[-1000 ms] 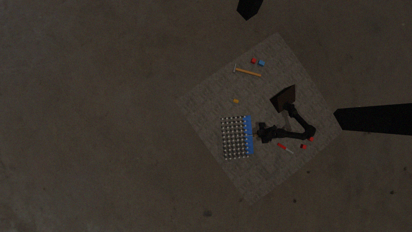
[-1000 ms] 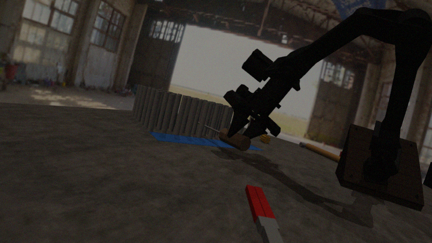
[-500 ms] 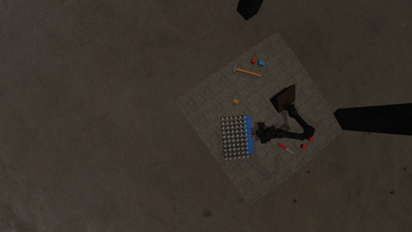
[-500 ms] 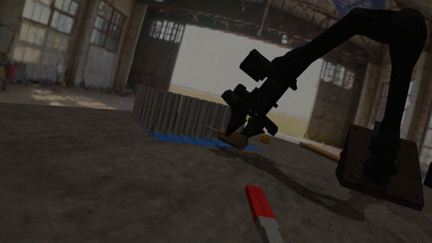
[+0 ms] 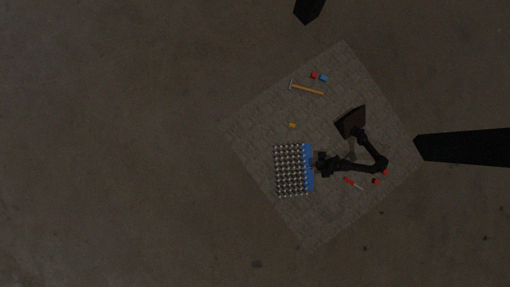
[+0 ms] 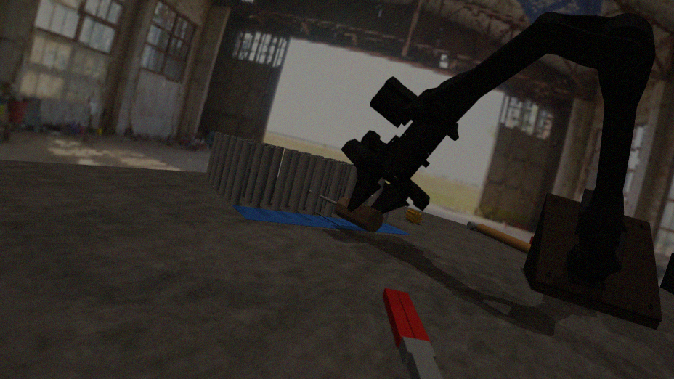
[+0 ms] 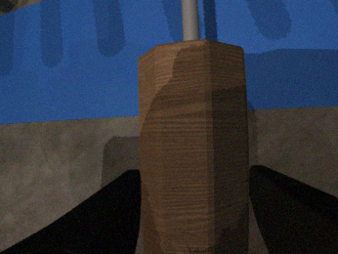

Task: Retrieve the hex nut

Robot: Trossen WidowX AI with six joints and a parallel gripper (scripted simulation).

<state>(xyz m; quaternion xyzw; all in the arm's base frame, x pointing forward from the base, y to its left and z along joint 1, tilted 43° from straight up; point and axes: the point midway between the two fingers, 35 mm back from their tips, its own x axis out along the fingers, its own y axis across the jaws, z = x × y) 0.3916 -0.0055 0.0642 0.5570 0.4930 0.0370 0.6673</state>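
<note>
My gripper [image 5: 315, 166] [image 6: 363, 210] [image 7: 195, 180] is shut on the wooden handle [image 6: 370, 219] [image 7: 192, 98] of a tool with a thin metal rod [image 6: 327, 200] [image 7: 190, 20]. The handle is held low at the near edge of the blue taped strip [image 5: 310, 183] [image 6: 273, 216] [image 7: 63, 98]. The rod runs forward over the strip and in among the standing spacers [image 5: 280, 146] [image 6: 268, 176]; its tip cannot be made out. The spacers in view look upright. The hex nut cannot be made out in any view.
A red-handled tool [image 5: 348, 181] [image 6: 405, 316] lies near the arm. A small yellow-handled tool [image 5: 292, 125] [image 6: 413, 216] and a hammer [image 5: 307, 89] [image 6: 502, 236] lie to the other side. Red blocks [image 5: 375, 181] [image 5: 314, 75] and a blue block [image 5: 323, 77] lie farther off.
</note>
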